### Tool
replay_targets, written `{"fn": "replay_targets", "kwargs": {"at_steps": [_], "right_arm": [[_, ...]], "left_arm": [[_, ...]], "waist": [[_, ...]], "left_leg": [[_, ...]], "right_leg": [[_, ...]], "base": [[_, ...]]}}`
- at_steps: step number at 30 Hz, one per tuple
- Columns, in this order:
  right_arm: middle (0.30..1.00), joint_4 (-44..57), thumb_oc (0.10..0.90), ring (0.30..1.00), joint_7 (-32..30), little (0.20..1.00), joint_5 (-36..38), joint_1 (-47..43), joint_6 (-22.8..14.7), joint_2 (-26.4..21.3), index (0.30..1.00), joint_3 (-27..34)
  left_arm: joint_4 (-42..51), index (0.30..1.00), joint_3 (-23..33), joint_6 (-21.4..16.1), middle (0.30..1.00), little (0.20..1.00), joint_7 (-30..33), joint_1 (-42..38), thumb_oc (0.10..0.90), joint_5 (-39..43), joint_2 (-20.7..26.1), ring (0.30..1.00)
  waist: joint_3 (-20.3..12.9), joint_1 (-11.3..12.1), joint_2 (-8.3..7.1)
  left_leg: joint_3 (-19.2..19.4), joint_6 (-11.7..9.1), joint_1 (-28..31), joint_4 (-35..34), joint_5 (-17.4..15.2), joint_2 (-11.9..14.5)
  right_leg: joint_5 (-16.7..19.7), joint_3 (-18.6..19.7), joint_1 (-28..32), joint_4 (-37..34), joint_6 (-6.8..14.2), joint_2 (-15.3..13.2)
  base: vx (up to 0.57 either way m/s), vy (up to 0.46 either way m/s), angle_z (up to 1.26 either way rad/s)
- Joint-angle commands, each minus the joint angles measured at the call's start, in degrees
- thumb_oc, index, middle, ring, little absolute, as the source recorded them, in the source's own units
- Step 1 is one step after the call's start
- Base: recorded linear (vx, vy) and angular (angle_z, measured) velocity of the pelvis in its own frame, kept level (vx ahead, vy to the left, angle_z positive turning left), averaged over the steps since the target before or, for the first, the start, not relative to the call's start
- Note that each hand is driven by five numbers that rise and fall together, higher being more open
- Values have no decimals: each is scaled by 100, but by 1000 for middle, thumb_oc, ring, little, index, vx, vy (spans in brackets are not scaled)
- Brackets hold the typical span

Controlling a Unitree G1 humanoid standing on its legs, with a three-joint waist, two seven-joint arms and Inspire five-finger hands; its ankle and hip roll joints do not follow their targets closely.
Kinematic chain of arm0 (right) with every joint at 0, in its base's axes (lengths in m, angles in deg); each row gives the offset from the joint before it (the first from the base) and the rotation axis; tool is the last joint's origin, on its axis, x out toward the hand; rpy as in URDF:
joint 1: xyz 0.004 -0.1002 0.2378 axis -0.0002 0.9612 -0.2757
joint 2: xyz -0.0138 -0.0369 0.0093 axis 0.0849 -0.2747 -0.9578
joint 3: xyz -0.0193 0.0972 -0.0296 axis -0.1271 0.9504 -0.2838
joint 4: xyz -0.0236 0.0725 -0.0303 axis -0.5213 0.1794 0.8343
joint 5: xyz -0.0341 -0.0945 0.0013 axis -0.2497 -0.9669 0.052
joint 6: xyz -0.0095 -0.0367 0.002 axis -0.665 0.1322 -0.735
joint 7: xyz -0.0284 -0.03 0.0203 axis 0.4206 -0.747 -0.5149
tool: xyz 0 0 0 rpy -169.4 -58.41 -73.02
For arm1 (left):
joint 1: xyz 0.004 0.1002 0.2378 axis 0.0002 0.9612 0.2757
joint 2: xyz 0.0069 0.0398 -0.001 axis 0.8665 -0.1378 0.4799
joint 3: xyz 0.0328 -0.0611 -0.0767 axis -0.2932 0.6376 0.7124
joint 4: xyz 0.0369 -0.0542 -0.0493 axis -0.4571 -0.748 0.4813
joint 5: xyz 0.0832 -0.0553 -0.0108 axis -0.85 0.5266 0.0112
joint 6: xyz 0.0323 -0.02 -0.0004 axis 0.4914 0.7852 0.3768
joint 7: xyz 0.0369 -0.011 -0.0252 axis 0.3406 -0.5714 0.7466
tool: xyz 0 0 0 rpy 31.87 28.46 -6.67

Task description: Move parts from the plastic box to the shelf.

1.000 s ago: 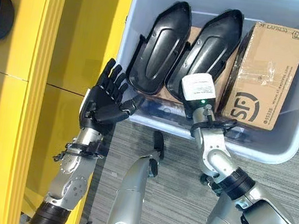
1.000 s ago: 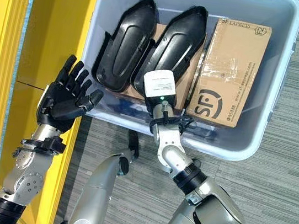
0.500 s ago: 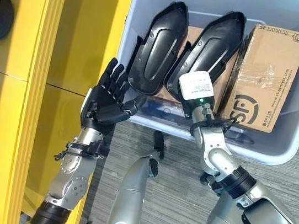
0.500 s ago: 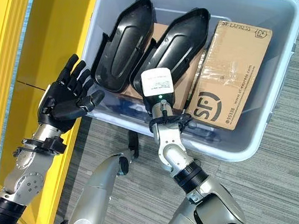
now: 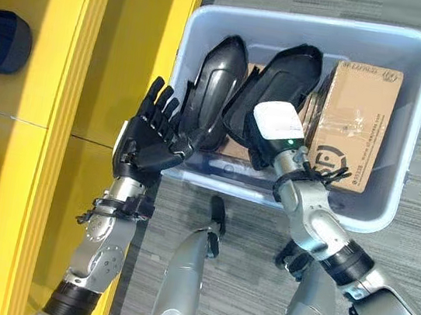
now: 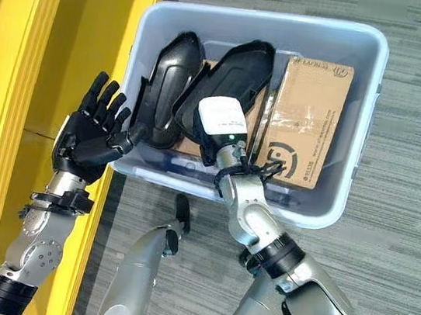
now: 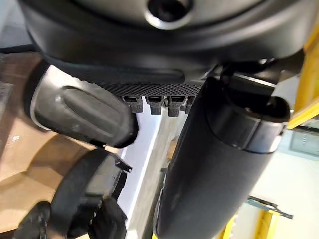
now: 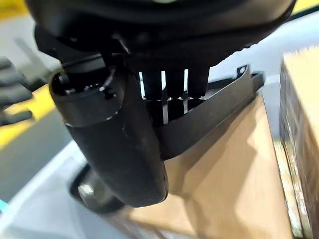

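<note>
My right hand (image 6: pixel 219 127) is curled round the near black part (image 6: pixel 233 78) inside the plastic box (image 6: pixel 328 213); left hand (image 6: pixel 88 136) spread wide beside the rim; a tilted lift could snag its neighbour (image 6: pixel 161 92).

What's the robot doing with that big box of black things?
It is picking parts out of the grey plastic box on the floor. Its right hand is down inside, fingers curled over the edge of the right black part. Its left hand is open by the box's near corner, beside the other black part. A cardboard box sits inside too, next to the black parts.
</note>
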Motion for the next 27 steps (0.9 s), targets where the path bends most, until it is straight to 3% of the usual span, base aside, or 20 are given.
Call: {"fn": "replay_targets", "kwargs": {"at_steps": [1,5,8,15,22,27], "right_arm": [[300,1048,400,300,-410,300,-152,-854,-588,400,300,308],[300,1285,400,300,-828,300,239,-833,-578,348,300,386],[300,1431,400,300,-1361,300,942,-575,-586,274,300,638],[300,1653,400,300,-1374,300,1309,39,-815,70,300,860],[300,1718,400,300,-1624,300,1701,581,-1298,-114,300,997],[300,1703,400,300,-1800,300,1932,875,-1785,-112,300,1047]], "left_arm": [[947,1000,153,-444,1000,1000,38,-269,900,82,16,1000],[931,1000,183,-297,1000,1000,129,-328,900,89,16,1000],[848,1000,188,-254,1000,1000,208,-301,900,180,-21,1000],[847,1000,270,-85,1000,1000,231,-129,900,157,-71,1000],[674,1000,353,55,1000,1000,276,6,900,86,-157,1000],[595,1000,371,324,1000,1000,176,141,900,82,-207,1000]], "waist": [[-51,-20,67],[-51,-94,-74],[-255,-205,-195],[-708,-319,-346],[-1233,-411,-535],[-1448,-401,-608]], "left_leg": [[154,-57,614,-96,-932,-134],[151,-66,1147,-210,-937,-50],[156,-110,1541,-347,-912,73],[134,-180,2055,-682,-801,204],[82,-258,2546,-1079,-659,224],[71,-266,2694,-1144,-626,251]], "right_leg": [[-449,132,545,-47,472,3],[-405,113,1111,-329,433,96],[-363,78,1561,-624,343,283],[-188,85,2190,-1318,259,601],[41,89,2866,-2144,258,845],[80,29,3068,-2284,234,926]], "base": [[44,-55,-9],[72,-79,-8],[111,-66,-7],[86,-66,-9],[71,-83,-6],[21,-109,-5]]}}
